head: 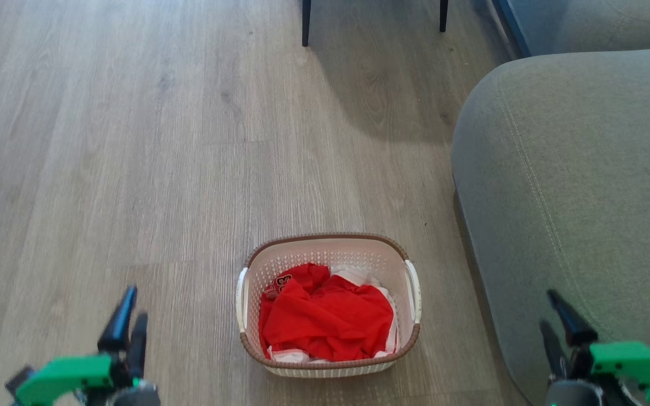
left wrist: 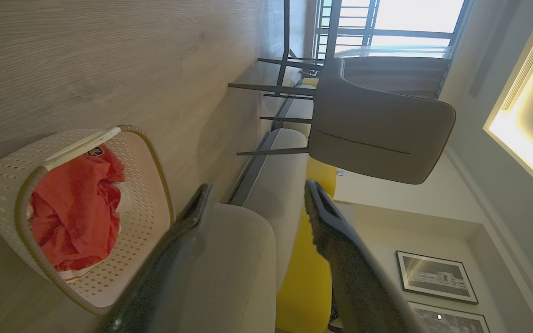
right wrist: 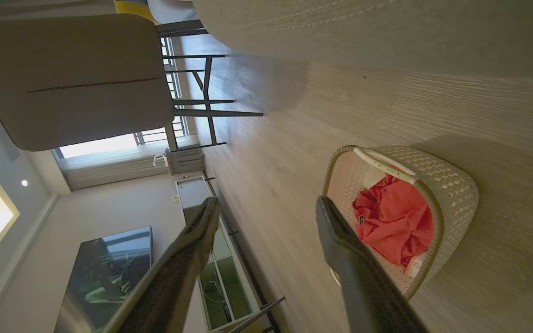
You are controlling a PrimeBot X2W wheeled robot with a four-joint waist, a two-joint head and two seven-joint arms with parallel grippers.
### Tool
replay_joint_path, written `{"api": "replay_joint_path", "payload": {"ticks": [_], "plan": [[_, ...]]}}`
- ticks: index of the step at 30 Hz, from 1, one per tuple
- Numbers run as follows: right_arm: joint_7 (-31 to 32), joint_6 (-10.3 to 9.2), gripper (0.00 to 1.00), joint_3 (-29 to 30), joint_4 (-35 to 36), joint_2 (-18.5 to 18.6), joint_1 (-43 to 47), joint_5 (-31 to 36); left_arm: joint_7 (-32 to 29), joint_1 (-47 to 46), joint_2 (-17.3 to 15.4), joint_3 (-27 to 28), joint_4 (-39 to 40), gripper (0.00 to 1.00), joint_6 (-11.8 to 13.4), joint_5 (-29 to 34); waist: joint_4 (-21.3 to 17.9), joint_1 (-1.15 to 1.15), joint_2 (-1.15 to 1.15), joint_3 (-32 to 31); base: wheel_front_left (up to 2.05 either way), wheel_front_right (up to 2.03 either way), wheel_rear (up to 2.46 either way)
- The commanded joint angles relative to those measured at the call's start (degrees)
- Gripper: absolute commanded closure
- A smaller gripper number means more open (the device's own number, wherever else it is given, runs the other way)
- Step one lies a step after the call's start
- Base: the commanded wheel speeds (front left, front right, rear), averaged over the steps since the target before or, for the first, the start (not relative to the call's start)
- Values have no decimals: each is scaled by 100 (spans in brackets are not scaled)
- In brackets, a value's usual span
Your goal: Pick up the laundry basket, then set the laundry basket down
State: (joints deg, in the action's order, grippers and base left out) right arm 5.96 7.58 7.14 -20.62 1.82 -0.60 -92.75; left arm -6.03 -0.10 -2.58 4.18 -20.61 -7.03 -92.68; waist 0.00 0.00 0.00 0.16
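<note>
The left gripper (head: 135, 304) and right gripper (head: 547, 309) are spread, empty, each well apart from the basket (head: 330, 256) on the floor (head: 133, 141).

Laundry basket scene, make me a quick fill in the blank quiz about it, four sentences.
1. The woven-look rim of the laundry basket is ____ in colour.
2. The clothing lying inside it is mostly ____.
3. In the head view, the grey sofa stands to the basket's ____.
4. The left gripper and the right gripper each have their jaws ____, holding nothing.

Missing words: brown; red; right; open.
</note>
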Motion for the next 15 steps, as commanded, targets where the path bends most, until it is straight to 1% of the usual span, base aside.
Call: {"api": "replay_joint_path", "payload": {"ticks": [1,6,7,15], "plan": [[-38,0,0,-49,130,12,-95,2,40,-117,-2,-31,142,0,-2,15,0,0,0,-4,0,0,0],[-121,-1,0,-138,155,16,-93,22,124,-91,-3,-85,200,0,-4,64,-1,0,0,-15,0,0,0],[-272,-1,0,-229,220,22,-108,279,275,-73,-5,-156,348,0,18,314,1,0,0,-34,0,0,0],[-406,-2,0,-294,356,29,-126,719,410,-76,-7,-214,567,0,99,826,1,0,0,-47,0,0,0]]}}
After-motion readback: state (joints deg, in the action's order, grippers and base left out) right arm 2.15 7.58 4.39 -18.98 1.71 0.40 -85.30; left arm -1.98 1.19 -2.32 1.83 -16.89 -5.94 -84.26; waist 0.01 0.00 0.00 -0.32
